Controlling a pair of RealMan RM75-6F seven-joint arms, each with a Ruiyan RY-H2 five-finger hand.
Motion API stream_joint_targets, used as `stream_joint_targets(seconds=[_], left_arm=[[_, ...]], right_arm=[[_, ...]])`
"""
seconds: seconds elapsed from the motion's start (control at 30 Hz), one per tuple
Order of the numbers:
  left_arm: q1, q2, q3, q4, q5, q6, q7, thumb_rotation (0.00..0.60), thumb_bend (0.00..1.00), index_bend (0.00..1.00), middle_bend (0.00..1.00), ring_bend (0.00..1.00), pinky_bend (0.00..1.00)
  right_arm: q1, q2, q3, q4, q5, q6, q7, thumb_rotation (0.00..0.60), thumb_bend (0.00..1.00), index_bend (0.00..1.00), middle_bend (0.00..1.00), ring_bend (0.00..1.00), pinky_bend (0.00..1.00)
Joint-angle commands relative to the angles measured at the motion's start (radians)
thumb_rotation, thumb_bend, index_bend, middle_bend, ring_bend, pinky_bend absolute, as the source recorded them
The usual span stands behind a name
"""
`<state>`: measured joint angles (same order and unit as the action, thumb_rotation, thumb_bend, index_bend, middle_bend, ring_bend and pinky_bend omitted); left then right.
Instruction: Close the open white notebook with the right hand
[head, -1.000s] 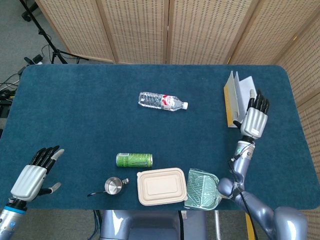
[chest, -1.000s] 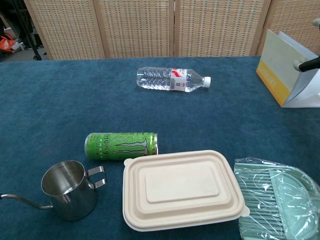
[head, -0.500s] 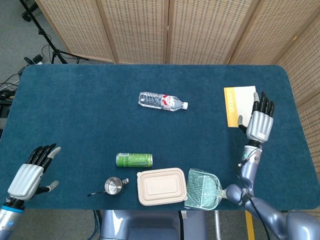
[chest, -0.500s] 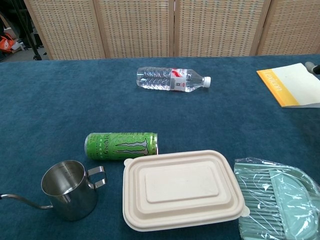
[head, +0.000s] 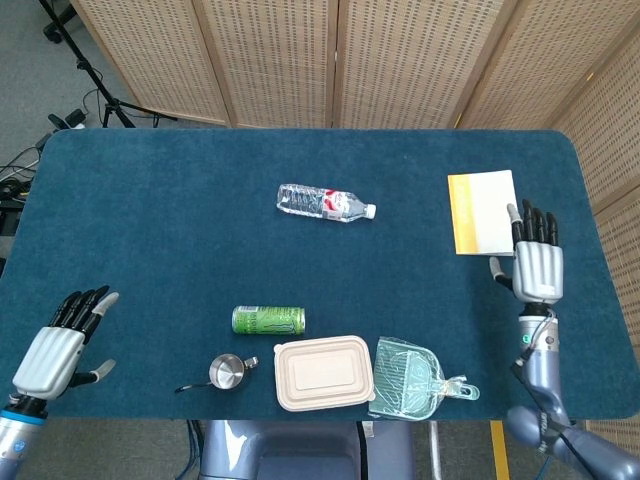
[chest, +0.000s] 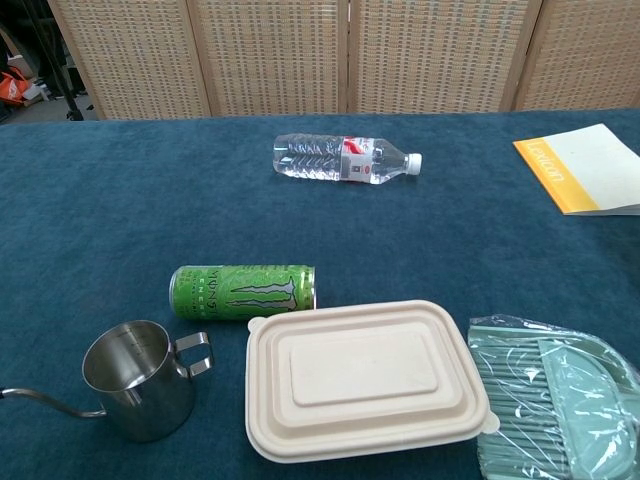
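The white notebook (head: 483, 212) lies flat and closed on the blue table at the far right, its yellow spine strip facing left; the chest view shows the notebook (chest: 585, 168) at its right edge. My right hand (head: 537, 265) hovers just below and right of it, fingers straight and apart, holding nothing and clear of the cover. My left hand (head: 62, 345) hovers open near the table's front left corner. Neither hand appears in the chest view.
A clear water bottle (head: 325, 202) lies mid-table. Along the front edge sit a green can (head: 268, 320) on its side, a small steel pitcher (head: 226, 371), a beige lidded food box (head: 323, 373) and a green dustpan in plastic (head: 410, 376).
The notebook's cover went from standing half raised to lying flat and closed. My right hand then drew back toward me and to the right, off the notebook. My left hand shifted slightly.
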<state>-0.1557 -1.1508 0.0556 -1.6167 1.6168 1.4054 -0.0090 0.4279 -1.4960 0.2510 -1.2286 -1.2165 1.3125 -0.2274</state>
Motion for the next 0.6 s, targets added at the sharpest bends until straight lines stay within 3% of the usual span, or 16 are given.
stream_joint_targets(seconds=[0.03,0.3,0.6], left_arm=[[0.000,0.000,-0.005,0.003,-0.006,0.001,0.002,0.600,0.19,0.00,0.00,0.00,0.00],[0.005,-0.004,-0.014,0.012,-0.016,0.013,0.010,0.600,0.19,0.00,0.00,0.00,0.00],[0.006,-0.015,-0.011,0.020,-0.012,0.011,0.027,0.600,0.19,0.00,0.00,0.00,0.00]], right_arm=[[-0.081,0.146,-0.144,-0.129,-0.134,-0.014,0.007,0.600,0.34,0.00,0.00,0.00,0.00],[-0.198,0.261,-0.265,-0.241,-0.269,0.110,0.067,0.600,0.34,0.00,0.00,0.00,0.00],[-0.273,0.281,-0.306,-0.254,-0.311,0.176,0.079,0.600,0.34,0.00,0.00,0.00,0.00]])
